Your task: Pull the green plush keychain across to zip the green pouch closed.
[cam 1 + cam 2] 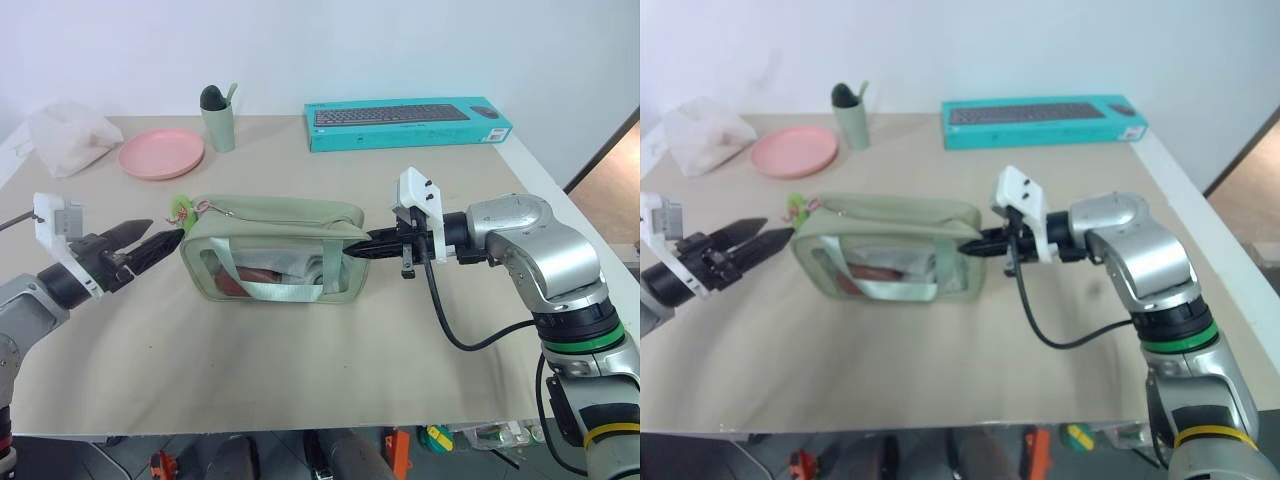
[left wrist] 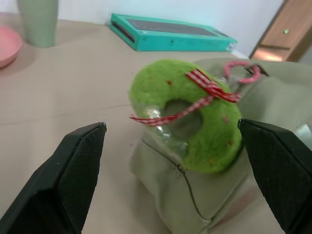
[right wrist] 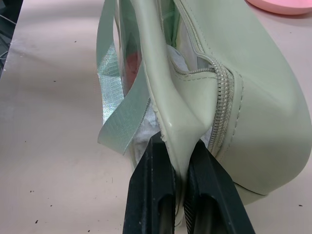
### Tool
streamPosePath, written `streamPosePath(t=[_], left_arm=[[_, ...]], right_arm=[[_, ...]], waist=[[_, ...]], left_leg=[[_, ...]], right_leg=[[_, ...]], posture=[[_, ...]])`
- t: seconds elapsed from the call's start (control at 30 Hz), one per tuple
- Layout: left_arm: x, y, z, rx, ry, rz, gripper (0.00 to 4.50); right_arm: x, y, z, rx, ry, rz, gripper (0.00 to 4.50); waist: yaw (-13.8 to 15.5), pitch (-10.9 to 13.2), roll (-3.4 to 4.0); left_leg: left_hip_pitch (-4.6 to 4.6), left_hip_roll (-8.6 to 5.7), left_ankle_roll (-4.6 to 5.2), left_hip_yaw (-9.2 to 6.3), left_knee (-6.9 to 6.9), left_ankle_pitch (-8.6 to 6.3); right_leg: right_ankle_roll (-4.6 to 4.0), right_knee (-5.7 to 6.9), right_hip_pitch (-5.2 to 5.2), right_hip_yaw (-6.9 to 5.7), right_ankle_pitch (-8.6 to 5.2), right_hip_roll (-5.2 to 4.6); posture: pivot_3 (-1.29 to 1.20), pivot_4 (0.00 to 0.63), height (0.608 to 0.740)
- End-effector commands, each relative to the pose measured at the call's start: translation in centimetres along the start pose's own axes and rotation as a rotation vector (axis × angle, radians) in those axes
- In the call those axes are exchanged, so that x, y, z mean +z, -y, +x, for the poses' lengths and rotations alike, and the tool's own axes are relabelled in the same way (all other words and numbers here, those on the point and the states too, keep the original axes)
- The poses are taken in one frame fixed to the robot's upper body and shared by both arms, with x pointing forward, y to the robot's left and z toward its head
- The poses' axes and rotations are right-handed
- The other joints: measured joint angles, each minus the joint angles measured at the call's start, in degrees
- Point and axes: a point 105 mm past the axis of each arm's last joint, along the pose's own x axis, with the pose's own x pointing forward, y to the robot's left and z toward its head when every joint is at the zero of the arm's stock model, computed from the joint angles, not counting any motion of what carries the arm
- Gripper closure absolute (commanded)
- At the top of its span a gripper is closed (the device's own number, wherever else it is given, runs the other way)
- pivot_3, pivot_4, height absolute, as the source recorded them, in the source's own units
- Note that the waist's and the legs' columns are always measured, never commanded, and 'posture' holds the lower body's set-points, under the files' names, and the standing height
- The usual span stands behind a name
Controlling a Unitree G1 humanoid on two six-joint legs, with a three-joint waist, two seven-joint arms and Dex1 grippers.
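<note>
- Green pouch (image 1: 272, 248): you have it lying mid-table on the beige table (image 1: 300, 360), clear panel and webbing handles facing the robot, red contents showing through.
- Right gripper (image 1: 352, 250): its fingers are pressed together on a fold of fabric at the pouch's right end; the right wrist view shows the material nipped between them. Count the anchoring hold as made.
- Green plush keychain (image 2: 187, 122): it sits at the pouch's left end, a fuzzy ring with a red checked ribbon and a pink ring (image 2: 241, 71) linking it toward the zipper.
- Left gripper (image 1: 155, 245): spread wide, tips just beside the keychain and level with it; in the left wrist view the plush lies between the two fingers (image 2: 80, 161) but neither touches it. Count the grasp as not yet made.
- Zipper (image 3: 222, 92): teeth visible at the right end; you cannot tell from these views how much of the top is open.
- Remaining, by your judgement: close on the plush, then draw it across toward the right end. The pull itself is undone.
</note>
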Motion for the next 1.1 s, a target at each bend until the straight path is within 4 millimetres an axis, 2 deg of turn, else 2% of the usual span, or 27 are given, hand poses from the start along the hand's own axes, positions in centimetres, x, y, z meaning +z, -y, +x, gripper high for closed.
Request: streamPosePath(t=[0.03,0.33,0.43,0.6,0.8,0.87,0.93,1.0,1.1], left_arm=[[1.9,-0.9,-0.7,0.038,0.091,-0.030,0.00],[-0.1,-0.6,0.8,0.009,0.031,-0.103,0.00],[-0.6,-0.3,1.5,-0.023,0.012,-0.121,0.77],[-2.0,-0.8,3.6,-0.027,-0.018,-0.152,2.53],[-1.9,-0.8,4.3,-0.052,0.009,-0.163,4.46],[-1.4,-0.8,4.4,-0.057,0.047,-0.168,4.46],[0.1,-0.7,4.3,-0.083,0.123,-0.170,4.46],[2.0,-0.1,4.0,-0.129,0.206,-0.174,4.46],[3.6,1.3,3.9,-0.209,0.248,-0.162,4.46]], right_arm=[[0.9,-0.1,-0.4,-0.005,0.028,-0.041,4.44],[0.9,-0.1,-0.5,-0.019,0.029,-0.032,4.44],[0.9,-0.2,-0.5,-0.019,0.031,-0.031,4.50],[0.8,-0.4,-0.5,-0.023,0.035,-0.022,4.50],[0.8,-0.6,-0.7,-0.029,0.033,-0.015,4.50],[0.7,-0.5,-0.7,-0.034,0.028,-0.012,4.50],[0.6,-0.5,-0.7,-0.035,0.026,-0.009,4.50],[0.6,-0.6,-0.7,-0.032,0.027,-0.008,4.50],[0.6,-0.5,-0.5,-0.030,0.029,-0.008,4.50]], waist=[[0.0,0.0,0.00],[0.0,0.0,-0.01],[0.0,0.0,-0.01],[0.1,0.0,-0.02],[0.0,0.0,-0.02],[0.1,0.0,-0.02],[0.1,0.0,-0.03],[0.1,0.0,-0.03],[0.1,0.0,-0.05]], left_leg=[[0.00,0.00,0.00,0.00,0.00,0.00],[0.00,-0.02,-0.01,-0.01,0.01,0.00],[0.01,-0.01,-0.01,-0.01,0.01,0.00],[0.01,-0.04,-0.02,-0.08,0.02,0.01],[0.00,-0.03,-0.02,-0.05,0.01,0.01],[0.00,-0.03,-0.02,-0.06,0.01,0.01],[0.00,-0.04,-0.02,-0.06,0.02,0.01],[-0.02,-0.04,-0.03,-0.05,0.04,0.02],[-0.06,-0.05,-0.03,-0.08,0.07,0.02]], right_leg=[[0.00,0.00,0.00,0.00,0.00,0.00],[0.02,0.00,0.02,0.00,0.01,-0.01],[0.02,0.01,0.02,-0.01,0.01,-0.01],[0.04,0.01,0.04,-0.04,0.02,0.00],[0.05,0.02,0.03,-0.02,0.04,0.01],[0.06,0.02,0.04,-0.02,0.04,0.01],[0.06,0.02,0.04,-0.01,0.04,0.00],[0.08,0.01,0.04,0.00,0.05,0.00],[0.09,0.01,0.04,-0.02,0.06,-0.01]], posture=[[0.00,0.150,0.739],[0.00,0.150,0.739],[0.00,0.150,0.739],[0.00,0.150,0.739],[0.00,0.150,0.739],[0.00,0.150,0.739],[0.00,0.150,0.739],[0.00,0.150,0.739],[0.00,0.150,0.739]])
